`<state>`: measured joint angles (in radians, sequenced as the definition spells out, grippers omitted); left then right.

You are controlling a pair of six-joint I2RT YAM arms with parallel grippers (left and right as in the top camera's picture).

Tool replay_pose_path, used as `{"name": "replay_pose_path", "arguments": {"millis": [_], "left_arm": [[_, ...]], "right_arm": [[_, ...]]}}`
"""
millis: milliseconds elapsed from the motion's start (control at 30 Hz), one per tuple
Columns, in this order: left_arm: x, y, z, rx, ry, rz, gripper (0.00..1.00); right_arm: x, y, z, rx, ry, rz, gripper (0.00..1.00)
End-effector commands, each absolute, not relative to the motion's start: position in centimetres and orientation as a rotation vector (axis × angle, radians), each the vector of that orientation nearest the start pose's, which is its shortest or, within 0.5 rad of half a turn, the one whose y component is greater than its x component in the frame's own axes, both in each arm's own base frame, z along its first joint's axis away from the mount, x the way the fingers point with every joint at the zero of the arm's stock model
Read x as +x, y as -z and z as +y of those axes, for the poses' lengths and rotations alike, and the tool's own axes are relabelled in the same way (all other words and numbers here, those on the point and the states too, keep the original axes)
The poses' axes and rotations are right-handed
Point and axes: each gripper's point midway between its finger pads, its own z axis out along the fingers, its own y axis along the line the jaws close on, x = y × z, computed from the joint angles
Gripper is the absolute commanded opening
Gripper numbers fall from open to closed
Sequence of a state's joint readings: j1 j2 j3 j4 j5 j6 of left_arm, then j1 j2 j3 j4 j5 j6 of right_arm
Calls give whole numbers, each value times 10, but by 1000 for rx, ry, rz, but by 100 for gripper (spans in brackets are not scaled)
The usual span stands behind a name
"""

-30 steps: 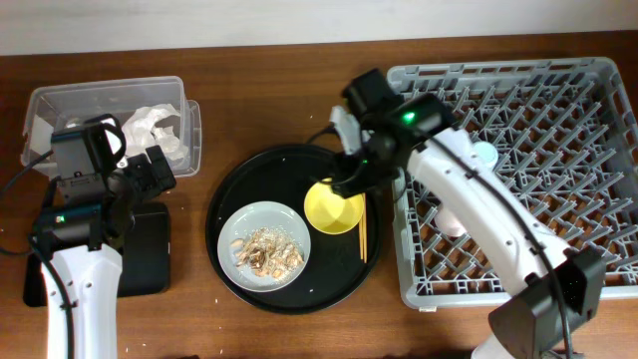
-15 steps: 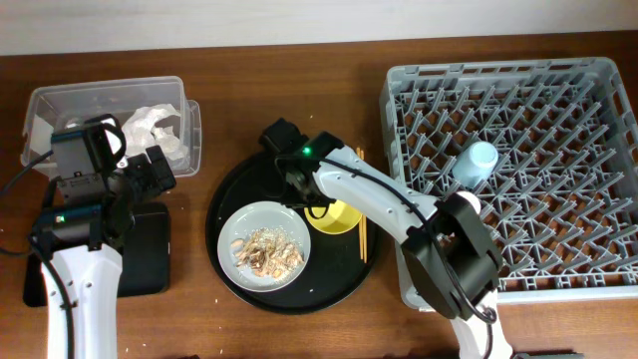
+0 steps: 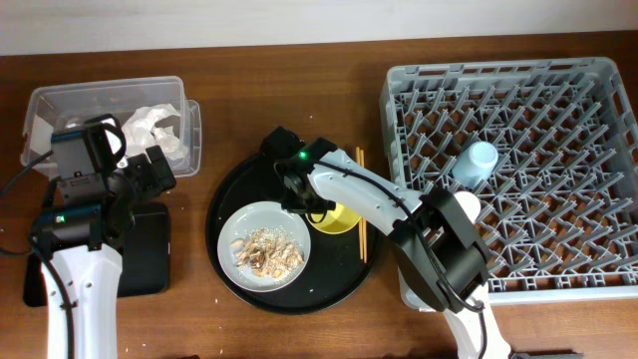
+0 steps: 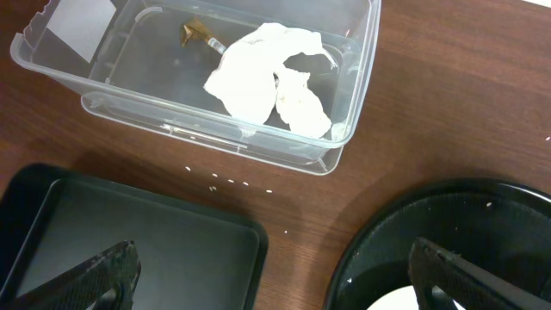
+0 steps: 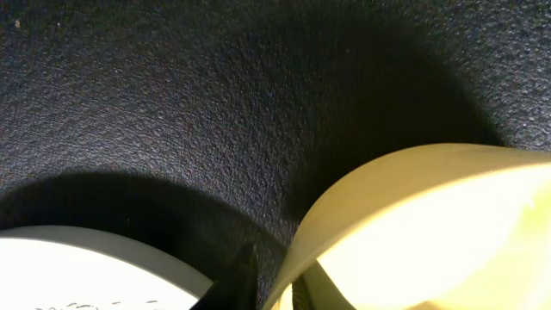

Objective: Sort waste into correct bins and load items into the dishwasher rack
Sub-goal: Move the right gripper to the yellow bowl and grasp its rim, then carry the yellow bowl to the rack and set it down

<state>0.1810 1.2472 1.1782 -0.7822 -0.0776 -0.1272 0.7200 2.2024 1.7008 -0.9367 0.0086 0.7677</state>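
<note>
- My right end effector (image 5: 275, 288) is down at the left rim of the yellow bowl (image 5: 413, 232), one fingertip (image 5: 237, 275) outside the wall and the other inside. I straddle the thin rim because it is the only edge to grip. I cannot tell whether I have pinched it yet.
- The bowl sits upright on the round black tray (image 3: 239, 194), just beside the white plate (image 3: 261, 217), so I judge I must come in from the narrow gap between them.
- The food scraps (image 3: 269, 249) are heaped on that plate, not yet binned. The chopsticks (image 3: 362, 234) lie on the bowl's far side.
- The rack (image 3: 558, 100) stands to the right with a blue cup (image 3: 477, 162) already among its pegs — the bowl belongs there too.
- My left end effector (image 4: 284, 275) hangs with its fingers wide apart, holding nothing, above the counter (image 4: 448, 129) between the shallow black tray (image 4: 129, 241) and the clear tub (image 4: 344, 103).
- The crumpled wrapper (image 4: 267, 77) already lies inside the tub.
</note>
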Motion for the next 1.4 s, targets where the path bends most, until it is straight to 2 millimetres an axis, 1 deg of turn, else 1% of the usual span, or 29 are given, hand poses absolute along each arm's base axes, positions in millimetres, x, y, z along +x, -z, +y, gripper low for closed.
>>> {"name": "replay_pose_path", "arguments": {"millis": [0, 100, 233, 333, 400, 433, 500, 533, 567, 633, 700, 767, 800, 867, 900, 967, 1000, 1033, 1100, 1167, 1233, 1267, 1333, 1367], "left_arm": [[338, -225, 76, -398, -116, 2379, 99], [338, -225, 76, -399, -116, 2379, 99], [338, -225, 76, -398, -116, 2379, 99], [338, -225, 76, -398, -116, 2379, 99], [338, -225, 76, -398, -116, 2379, 99], [338, -225, 76, -398, -116, 2379, 99], [338, -225, 76, -398, -116, 2379, 99], [338, -225, 76, -398, -116, 2379, 99], [338, -225, 76, -398, -116, 2379, 99], [338, -225, 76, -399, -116, 2379, 99], [338, -225, 76, -399, -116, 2379, 99], [338, -225, 76, -399, -116, 2379, 99], [338, -225, 76, -398, -116, 2379, 99], [338, -225, 76, -399, -116, 2379, 99], [338, -225, 76, -399, -116, 2379, 99], [338, -225, 76, -398, -116, 2379, 99], [338, -225, 76, -398, -116, 2379, 99], [338, -225, 76, -399, -116, 2379, 99], [338, -225, 76, -398, -116, 2379, 99], [338, -225, 76, -398, -116, 2379, 99], [338, -225, 76, -399, -116, 2379, 99], [338, -225, 76, -398, -116, 2379, 99], [338, -225, 76, -398, -116, 2379, 99], [338, -225, 76, -398, -116, 2379, 99]], "right_arm": [[339, -18, 303, 79, -164, 3049, 11], [343, -34, 307, 78, -183, 3038, 4], [343, -62, 310, 76, -212, 3033, 4], [341, -99, 314, 47, -274, 3020, 4], [340, -122, 312, 13, -279, 3010, 4], [339, -146, 307, -11, -287, 2997, 4], [339, -171, 296, -42, -285, 2975, 4], [338, -188, 286, -69, -280, 2958, 4], [338, -200, 274, -86, -261, 2945, 4], [337, -227, 223, 0, -113, 2907, 4], [330, -247, 177, 15, -14, 2904, 4], [323, -260, 140, -5, 28, 2916, 4], [324, -266, 122, -8, 33, 2911, 4], [333, -275, 76, 94, 3, 2899, 4], [335, -275, 64, 105, -52, 2909, 4], [338, -273, 36, 117, -260, 2925, 4], [338, -271, 27, 128, -321, 2924, 4], [337, -267, 12, 144, -428, 2921, 4], [334, -259, -9, 175, -593, 2897, 4], [331, -252, -29, 197, -763, 2829, 4], [333, -251, -47, 210, -982, 2662, 4], [333, -254, -50, 207, -1065, 2585, 4], [334, -262, -58, 163, -1276, 2301, 4], [335, -260, -61, 162, -1308, 2233, 4]]}}
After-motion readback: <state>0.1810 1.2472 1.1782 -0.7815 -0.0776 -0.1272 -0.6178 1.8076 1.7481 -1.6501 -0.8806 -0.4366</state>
